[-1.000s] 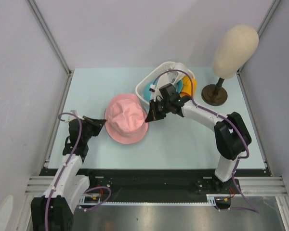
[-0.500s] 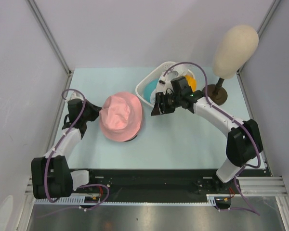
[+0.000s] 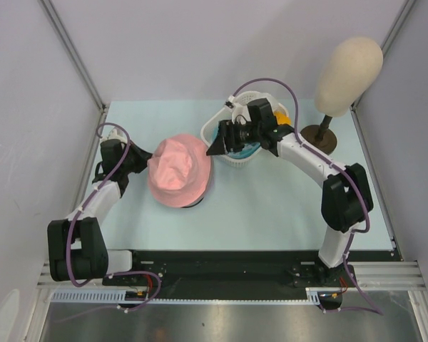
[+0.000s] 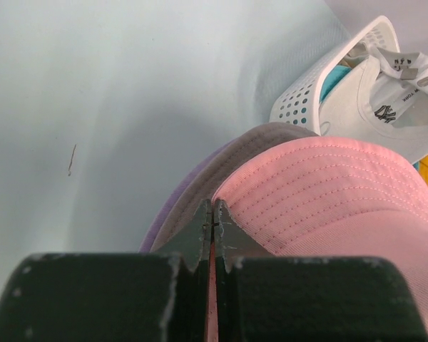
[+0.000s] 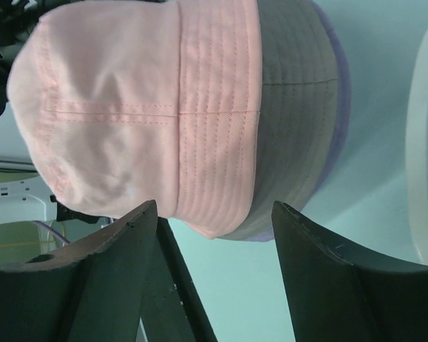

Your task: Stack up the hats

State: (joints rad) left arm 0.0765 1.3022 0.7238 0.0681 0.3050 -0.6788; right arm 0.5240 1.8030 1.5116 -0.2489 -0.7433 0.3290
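The pink hat (image 3: 180, 171) sits on the lavender hat (image 4: 192, 187) at the table's middle left; a grey brim and a lavender brim show beneath it. My left gripper (image 3: 144, 162) is shut on the pink hat's (image 4: 328, 178) brim at its left edge, with pink fabric between the fingertips (image 4: 205, 214). My right gripper (image 3: 217, 146) stands open with nothing in it, just right of the pink hat (image 5: 128, 107) and above the basket's left rim. The teal hat (image 3: 248, 150) and the orange hat (image 3: 280, 116) lie in the basket.
A white perforated basket (image 3: 232, 162) stands behind the centre, and a white NY cap (image 4: 385, 107) lies in it. The beige mannequin head (image 3: 348, 68) stands on its dark base (image 3: 317, 139) at the back right. Grey walls close in the table.
My right gripper opened, let go of the pink hat's brim and drew back toward the basket. The left gripper kept hold of the pink hat over the lavender one.
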